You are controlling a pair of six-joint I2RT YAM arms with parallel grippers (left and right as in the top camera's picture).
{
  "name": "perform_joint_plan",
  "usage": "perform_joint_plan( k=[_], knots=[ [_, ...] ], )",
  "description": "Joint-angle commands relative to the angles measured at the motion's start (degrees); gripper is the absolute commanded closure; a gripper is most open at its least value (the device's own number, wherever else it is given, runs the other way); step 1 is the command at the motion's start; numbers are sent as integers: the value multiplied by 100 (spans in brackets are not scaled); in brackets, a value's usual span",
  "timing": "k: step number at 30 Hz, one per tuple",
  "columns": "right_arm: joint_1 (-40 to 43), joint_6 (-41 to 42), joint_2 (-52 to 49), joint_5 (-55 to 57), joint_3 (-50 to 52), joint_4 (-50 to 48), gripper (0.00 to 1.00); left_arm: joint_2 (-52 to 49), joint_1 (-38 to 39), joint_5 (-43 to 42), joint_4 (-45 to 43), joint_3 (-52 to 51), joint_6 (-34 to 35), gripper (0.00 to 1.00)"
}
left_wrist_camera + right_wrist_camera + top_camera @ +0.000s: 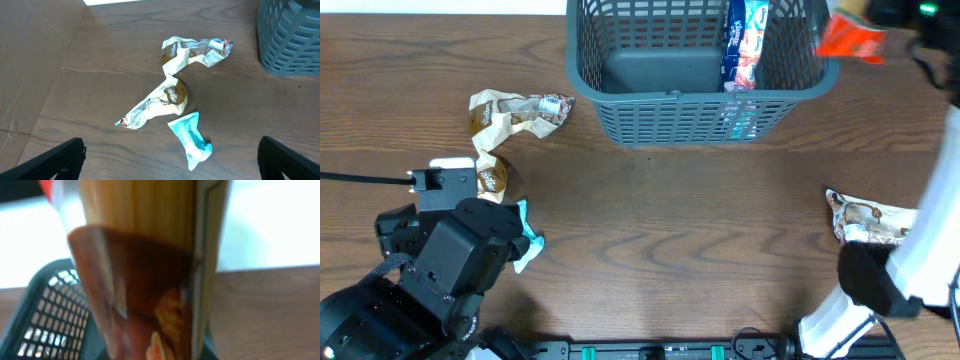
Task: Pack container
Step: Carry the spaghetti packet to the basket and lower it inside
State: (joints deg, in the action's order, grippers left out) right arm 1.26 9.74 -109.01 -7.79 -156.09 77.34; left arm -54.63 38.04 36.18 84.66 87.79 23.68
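My right tool (888, 28) grips an orange-red snack packet (850, 40) beside the dark grey slotted plastic basket (670, 120); my left tool (170, 164) stands open

Basket (650, 120): was dark grey, latticed.
Table (700, 240): was brown, wood-grained.
Held packet (850, 40): was orange-red.
Small packet (190, 137): was teal.
Wrappers (172, 95): were cream and brown.

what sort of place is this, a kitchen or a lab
Probably a robot lab bench: a black robot arm over a wood-grain table, a grey slotted basket, and loose snack packets lying about.
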Motion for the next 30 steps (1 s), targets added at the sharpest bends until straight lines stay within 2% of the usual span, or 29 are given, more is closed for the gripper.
perform_joint_plan(
  k=[1, 9, 18, 30],
  knots=[
    [-442, 354, -140, 719, 59, -179, 99, -2, 2, 28, 13, 52, -52, 1],
    [-962, 181, -949, 1353, 133, -422, 99, -2, 2, 26, 15, 52, -52, 2],
    [-927, -170, -1578, 1381, 136, -334, 99, -2, 2, 28, 15, 52, -55, 1],
    [-905, -138, -2033, 1508, 236, -116, 99, -2, 2, 28, 15, 52, -55, 1]
  ],
)
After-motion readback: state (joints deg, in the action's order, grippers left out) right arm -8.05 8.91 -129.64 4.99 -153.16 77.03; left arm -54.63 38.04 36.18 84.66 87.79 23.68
